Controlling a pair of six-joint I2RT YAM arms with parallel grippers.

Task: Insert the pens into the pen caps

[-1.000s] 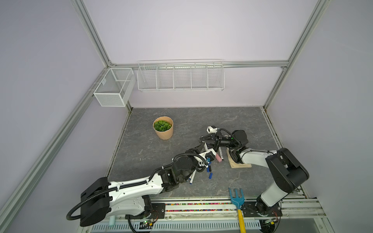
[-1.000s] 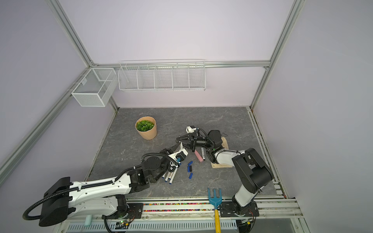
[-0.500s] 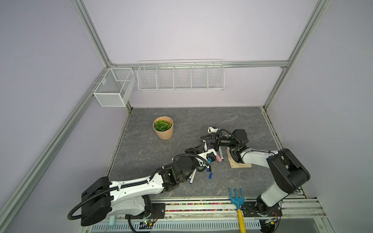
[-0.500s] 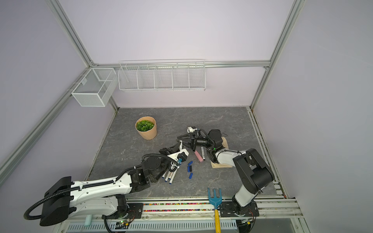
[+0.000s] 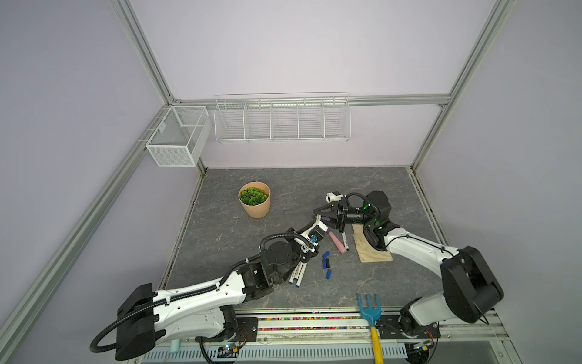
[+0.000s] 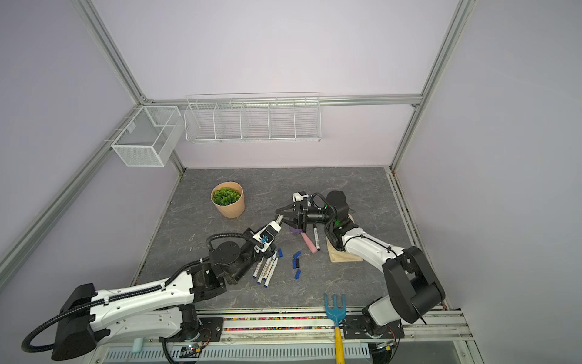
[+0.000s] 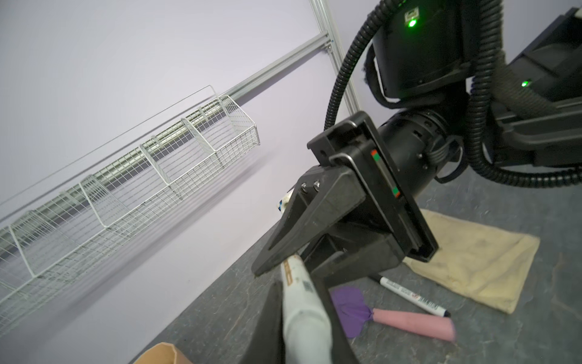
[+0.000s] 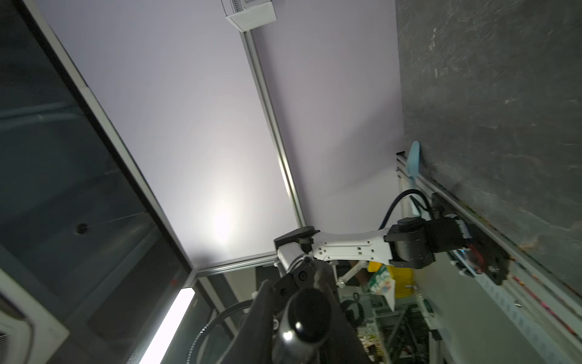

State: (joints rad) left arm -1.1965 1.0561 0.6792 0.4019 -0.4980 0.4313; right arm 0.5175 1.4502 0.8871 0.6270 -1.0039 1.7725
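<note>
My left gripper (image 7: 302,302) is shut on a white pen (image 7: 304,315) and holds it slanted up off the table. The pen's far end, with a black pen cap (image 8: 310,310) on it, sits between the parted fingers of my open right gripper (image 8: 307,312). In both top views the two grippers meet tip to tip mid-table, left gripper (image 5: 316,222) against right gripper (image 5: 318,216). Four pens (image 6: 266,268) lie side by side by the left arm. Blue pen caps (image 6: 296,254) and a black one (image 6: 298,263) lie loose to their right. Another pen (image 7: 412,296) lies beside the trowel.
A pink-handled purple trowel (image 5: 336,242) and a beige cloth (image 5: 371,249) lie under the right arm. A potted plant (image 5: 255,201) stands at the back left. A blue rake (image 5: 368,310) lies over the front edge. Wire baskets (image 5: 282,118) hang on the back wall.
The left jaws have closed onto the pen. The right jaws, shut before, have parted around the capped end. Both grippers have risen slightly.
</note>
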